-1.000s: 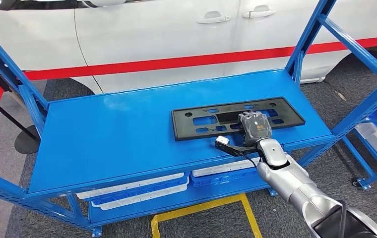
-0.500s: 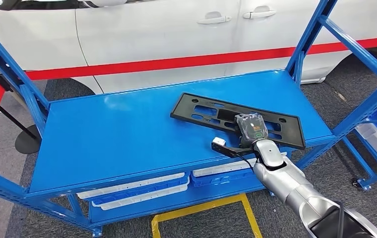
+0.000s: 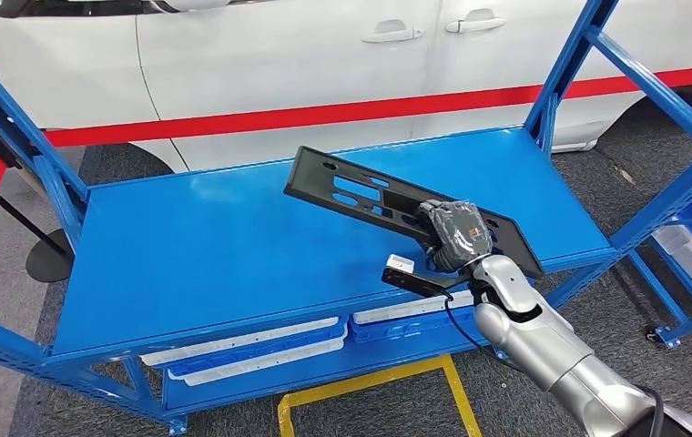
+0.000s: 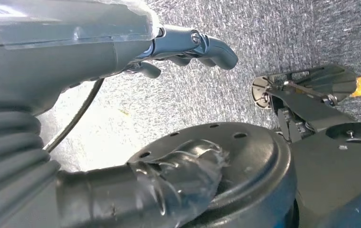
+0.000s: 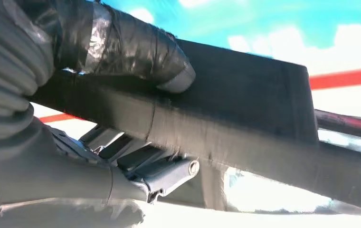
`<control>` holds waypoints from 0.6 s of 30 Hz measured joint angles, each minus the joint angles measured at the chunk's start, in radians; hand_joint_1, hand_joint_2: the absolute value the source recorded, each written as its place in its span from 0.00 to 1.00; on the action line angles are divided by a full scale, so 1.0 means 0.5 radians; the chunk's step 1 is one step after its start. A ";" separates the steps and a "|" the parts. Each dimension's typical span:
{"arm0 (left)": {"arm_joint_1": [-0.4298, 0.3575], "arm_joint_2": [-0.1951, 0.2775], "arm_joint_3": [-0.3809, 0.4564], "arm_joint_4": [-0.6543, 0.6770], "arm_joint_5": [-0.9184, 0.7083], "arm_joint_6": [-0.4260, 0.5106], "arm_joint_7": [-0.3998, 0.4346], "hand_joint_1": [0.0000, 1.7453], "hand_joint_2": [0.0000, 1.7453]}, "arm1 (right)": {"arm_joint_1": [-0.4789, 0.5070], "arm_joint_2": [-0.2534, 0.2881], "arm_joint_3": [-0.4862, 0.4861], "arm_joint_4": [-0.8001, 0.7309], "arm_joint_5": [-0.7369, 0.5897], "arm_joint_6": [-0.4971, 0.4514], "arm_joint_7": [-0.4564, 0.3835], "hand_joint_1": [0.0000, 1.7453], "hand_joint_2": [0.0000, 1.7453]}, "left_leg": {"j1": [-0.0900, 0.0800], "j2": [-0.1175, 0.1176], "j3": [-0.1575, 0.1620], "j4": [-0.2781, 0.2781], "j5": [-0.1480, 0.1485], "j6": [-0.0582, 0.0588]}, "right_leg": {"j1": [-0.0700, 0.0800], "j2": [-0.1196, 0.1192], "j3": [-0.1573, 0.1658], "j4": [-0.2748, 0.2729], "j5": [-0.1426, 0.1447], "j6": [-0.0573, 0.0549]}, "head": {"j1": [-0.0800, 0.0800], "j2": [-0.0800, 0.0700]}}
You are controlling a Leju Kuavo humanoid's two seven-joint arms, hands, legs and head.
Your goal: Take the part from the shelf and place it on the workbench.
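Blue shelf (image 3: 233, 246): right hand (image 3: 456, 235) holds part (image 3: 361, 193) tilted.

A car workshop: white car (image 3: 324, 55) (doors shut) behind blue steel shelving (image 3: 188, 246).

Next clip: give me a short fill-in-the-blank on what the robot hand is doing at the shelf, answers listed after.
1. The black plate is gripped by the robot's ____ hand.
2. The shelf under the plate is painted ____.
3. The plate is ____, one end raised off the shelf.
4. Behind the shelf stands a white car with a ____ tape in front of it.

Missing words: right; blue; tilted; red
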 joint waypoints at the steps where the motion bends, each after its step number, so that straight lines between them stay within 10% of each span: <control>1: 0.000 0.004 0.001 0.001 -0.004 -0.005 0.000 0.00 1.00 | 0.018 -0.018 -0.009 -0.084 -0.011 -0.002 -0.014 1.00 1.00 | -0.001 -0.001 -0.002 0.003 -0.002 0.003 | -0.003 -0.001 -0.001 0.000 0.000 0.001 | 0.000 0.000; 9: 0.006 0.030 -0.007 0.015 -0.034 -0.028 -0.012 0.00 1.00 | 0.197 -0.154 -0.090 -0.661 -0.038 -0.046 -0.076 1.00 1.00 | 0.005 0.004 0.008 -0.027 0.030 0.043 | -0.015 -0.001 -0.001 0.010 -0.014 0.032 | 0.000 0.000; 14: 0.002 0.029 -0.019 0.015 -0.047 -0.027 -0.013 0.00 1.00 | 0.298 -0.225 -0.156 -0.864 0.093 -0.153 -0.085 1.00 1.00 | 0.025 0.018 -0.001 -0.055 0.062 0.056 | -0.050 -0.001 -0.174 0.478 -0.297 0.084 | 0.002 0.000; 16: 0.001 0.029 -0.022 0.015 -0.055 -0.026 -0.011 0.00 1.00 | 0.346 -0.247 -0.174 -0.926 0.186 -0.225 -0.090 1.00 1.00 | 0.038 0.018 -0.019 -0.035 0.060 0.044 | -0.077 -0.005 -0.136 0.455 -0.248 0.114 | 0.002 0.000; 18: -0.001 0.033 -0.024 0.015 -0.065 -0.026 -0.008 0.00 1.00 | 0.379 -0.272 -0.193 -0.984 0.252 -0.287 -0.097 1.00 1.00 | 0.053 0.016 -0.040 -0.001 0.052 0.015 | -0.103 -0.008 0.012 0.208 -0.149 0.152 | 0.002 0.000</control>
